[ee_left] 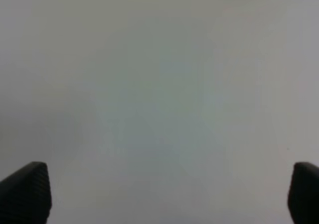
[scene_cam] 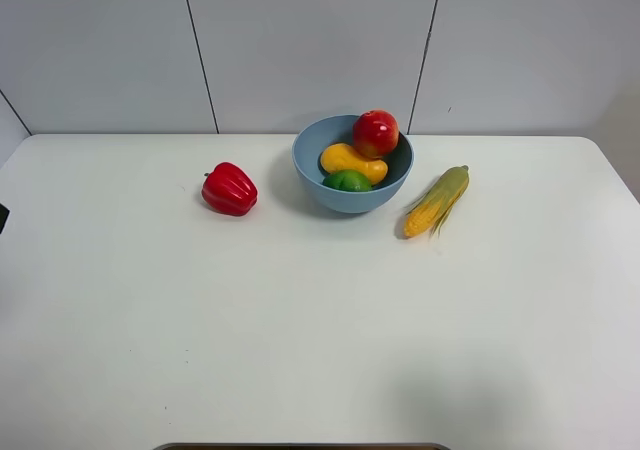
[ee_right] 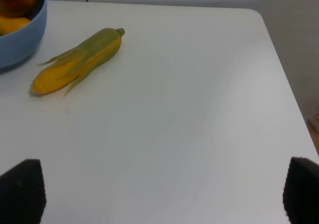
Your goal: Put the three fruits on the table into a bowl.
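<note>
Above bare worktop [ee_left: 159, 84], both sets of jaws stand wide apart, holding nothing. The bowl [scene_cam: 352, 198] holds the pomegranate [scene_cam: 375, 133], mango [scene_cam: 352, 160] and lime [scene_cam: 347, 181]; a corn cob [scene_cam: 437, 201] lies just beside the bowl, a bell pepper [scene_cam: 230, 189] near its other side.

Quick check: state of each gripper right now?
Left gripper: open, holding nothing.
Right gripper: open, holding nothing.

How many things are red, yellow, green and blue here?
Red: 2, the pomegranate and bell pepper
Yellow: 2, the mango and corn cob
Green: 1, the lime
Blue: 1, the bowl
Total: 6
</note>
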`<control>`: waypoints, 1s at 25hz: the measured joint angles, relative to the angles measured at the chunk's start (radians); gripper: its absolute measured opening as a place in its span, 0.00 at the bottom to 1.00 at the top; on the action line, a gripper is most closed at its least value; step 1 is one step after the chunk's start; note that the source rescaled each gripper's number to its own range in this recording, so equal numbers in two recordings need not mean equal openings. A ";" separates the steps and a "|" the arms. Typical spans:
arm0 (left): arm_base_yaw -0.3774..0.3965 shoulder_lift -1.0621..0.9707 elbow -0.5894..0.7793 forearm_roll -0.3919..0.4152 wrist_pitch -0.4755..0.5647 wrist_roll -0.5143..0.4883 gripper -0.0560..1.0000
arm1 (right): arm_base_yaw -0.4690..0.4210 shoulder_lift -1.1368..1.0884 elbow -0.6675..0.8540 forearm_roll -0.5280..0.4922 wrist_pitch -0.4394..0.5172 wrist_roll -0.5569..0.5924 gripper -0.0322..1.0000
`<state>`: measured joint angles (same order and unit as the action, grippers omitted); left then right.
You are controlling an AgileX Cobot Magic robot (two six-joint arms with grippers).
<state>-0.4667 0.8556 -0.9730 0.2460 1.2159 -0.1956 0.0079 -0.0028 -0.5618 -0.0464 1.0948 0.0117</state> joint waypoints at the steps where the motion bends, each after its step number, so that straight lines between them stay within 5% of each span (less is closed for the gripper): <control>1: 0.000 -0.016 0.023 0.000 0.000 -0.009 0.90 | 0.000 0.000 0.000 0.000 0.000 0.000 0.90; 8: 0.017 -0.170 0.136 0.043 0.001 -0.090 0.90 | 0.000 0.000 0.000 0.000 0.000 0.000 0.90; 19: 0.387 -0.480 0.316 -0.022 -0.015 -0.075 0.90 | 0.000 0.000 0.000 0.000 0.000 0.000 0.90; 25: 0.503 -0.633 0.460 -0.061 -0.104 -0.050 0.90 | 0.000 0.000 0.000 0.000 0.000 0.000 0.90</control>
<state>0.0367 0.2222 -0.5127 0.1852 1.1122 -0.2455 0.0079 -0.0028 -0.5618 -0.0464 1.0948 0.0117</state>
